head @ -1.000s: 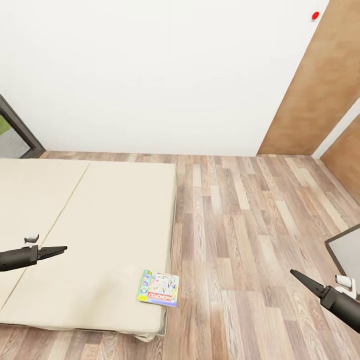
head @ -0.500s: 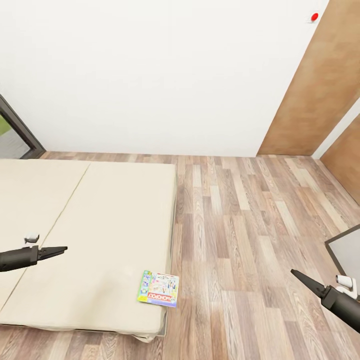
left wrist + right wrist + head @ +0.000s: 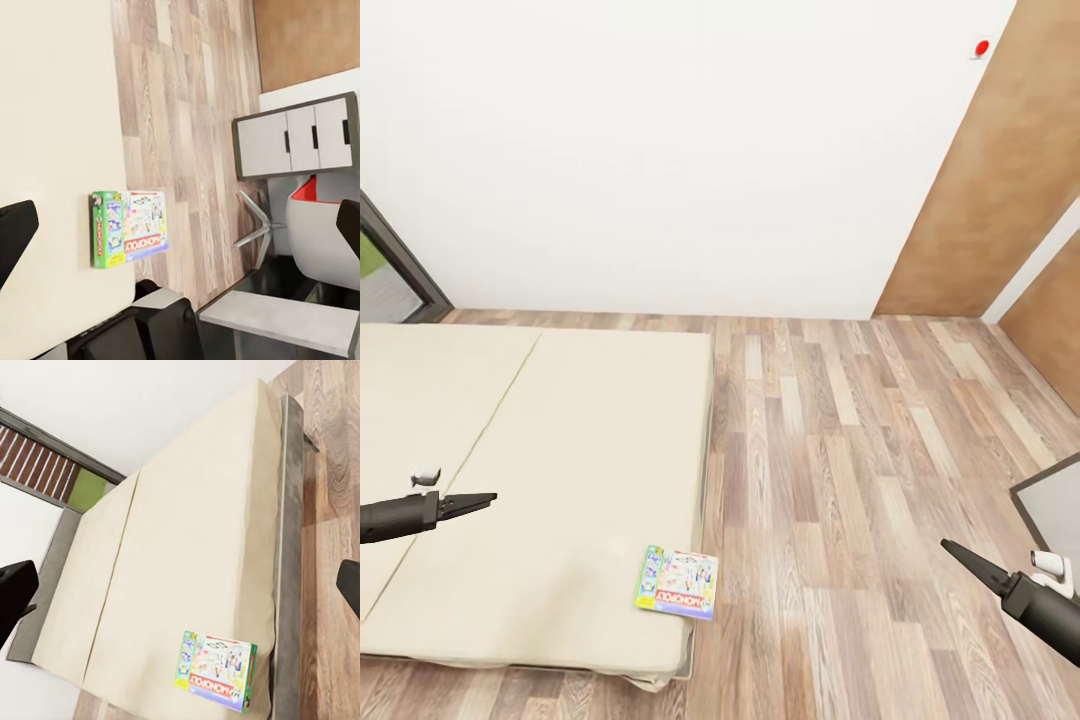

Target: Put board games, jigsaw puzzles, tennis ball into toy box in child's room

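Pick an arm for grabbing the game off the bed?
Left, probably. The left gripper hangs over the bed, near the game at its corner; the right gripper is over floor, farther off.

A plain white wall point(image 3: 690, 150) fills the upper part of the head view. Below it, wood-plank floor point(image 3: 840, 470) spreads across the centre and lower right. Brown wooden wardrobe doors point(image 3: 1000, 190) stand at the upper right, with a small red dot point(image 3: 982, 47) on the wall beside them. A dark-framed window point(image 3: 390, 270) shows at the left edge, green outside.
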Robot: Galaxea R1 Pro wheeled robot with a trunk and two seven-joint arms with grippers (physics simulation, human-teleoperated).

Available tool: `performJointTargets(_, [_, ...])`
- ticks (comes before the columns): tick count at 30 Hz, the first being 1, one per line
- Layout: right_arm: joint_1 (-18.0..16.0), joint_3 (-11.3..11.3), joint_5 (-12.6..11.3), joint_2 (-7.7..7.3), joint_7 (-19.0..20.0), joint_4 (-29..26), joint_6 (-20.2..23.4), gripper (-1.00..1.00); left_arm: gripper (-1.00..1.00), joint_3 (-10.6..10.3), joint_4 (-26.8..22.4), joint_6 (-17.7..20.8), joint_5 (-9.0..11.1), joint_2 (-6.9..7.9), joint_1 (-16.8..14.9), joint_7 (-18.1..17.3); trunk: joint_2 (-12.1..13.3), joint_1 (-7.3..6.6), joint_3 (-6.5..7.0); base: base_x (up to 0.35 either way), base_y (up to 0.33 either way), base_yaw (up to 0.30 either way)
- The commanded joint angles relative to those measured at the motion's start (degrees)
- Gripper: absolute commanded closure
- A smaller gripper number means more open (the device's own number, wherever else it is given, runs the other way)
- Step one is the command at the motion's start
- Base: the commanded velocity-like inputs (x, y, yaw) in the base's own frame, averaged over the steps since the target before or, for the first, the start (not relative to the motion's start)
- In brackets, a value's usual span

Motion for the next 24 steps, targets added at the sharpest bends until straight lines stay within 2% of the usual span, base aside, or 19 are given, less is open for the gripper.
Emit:
performJointTargets(1, [0.0,0.0,-0.3,-0.01,0.0,0.0,0.4,-1.00,-1.00,0.4,0.0,0.6,-0.6,0.00,0.0,-0.3,-0.1,0.03,0.01,0.000,0.000,0.000])
performJointTargets(24, [0.0,-0.1,-0.1,0.69,0.1,0.0,0.4,-1.00,-1.00,0.4,0.2,0.6,-0.7,-0.08,0.0,-0.3,-0.1,0.03,2.14,0.000,0.000,0.000])
